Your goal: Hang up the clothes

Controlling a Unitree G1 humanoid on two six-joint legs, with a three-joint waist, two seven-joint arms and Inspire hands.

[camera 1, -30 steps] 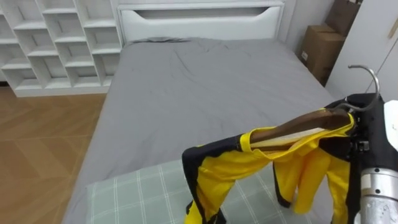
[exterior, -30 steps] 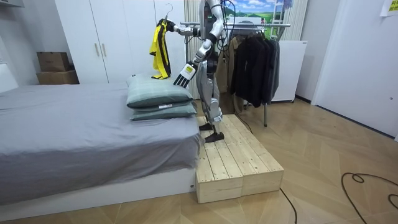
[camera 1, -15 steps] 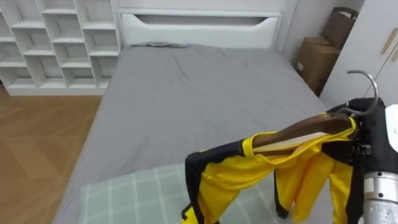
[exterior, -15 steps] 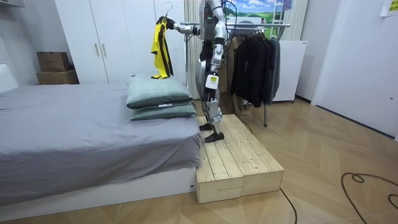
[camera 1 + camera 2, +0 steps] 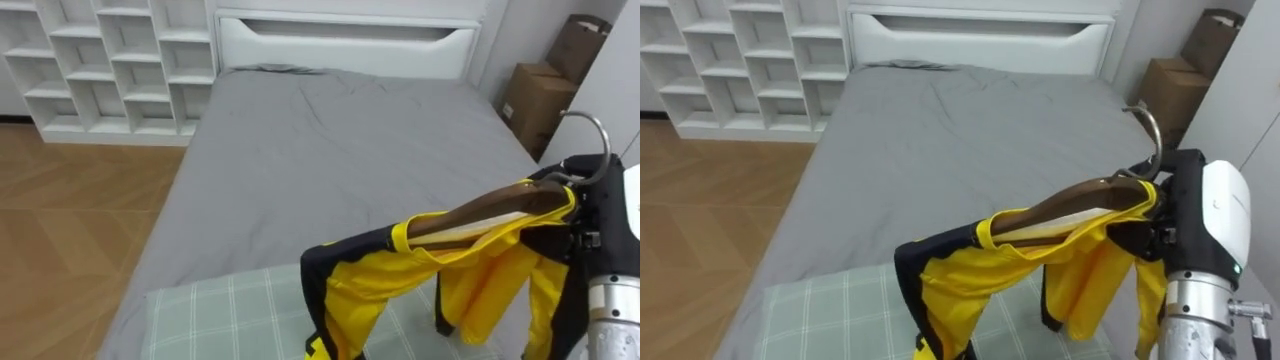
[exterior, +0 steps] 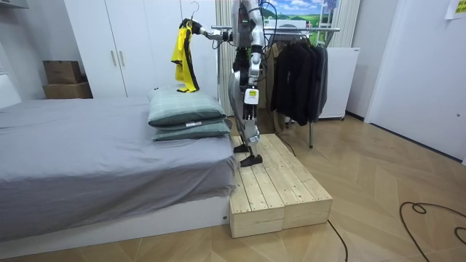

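Your right robot hand (image 5: 1188,205) was clamped round the neck of the wooden hanger (image 5: 488,206), which was held out over the green checked pillow (image 5: 225,315) on the grey bed (image 5: 330,140). The yellow-and-black garment (image 5: 372,278) was draped on the hanger. Your left robot hand (image 6: 248,95) hung at the robot's side; I cannot tell its fingers. The robot stood on the wooden platform (image 6: 277,185), with the clothes rack (image 6: 309,30) behind it.

Grey bed (image 5: 330,150) w/ checked pillows (image 6: 186,109), white cubby shelves (image 5: 100,60), cardboard boxes (image 5: 535,100), wood platform (image 6: 280,193).
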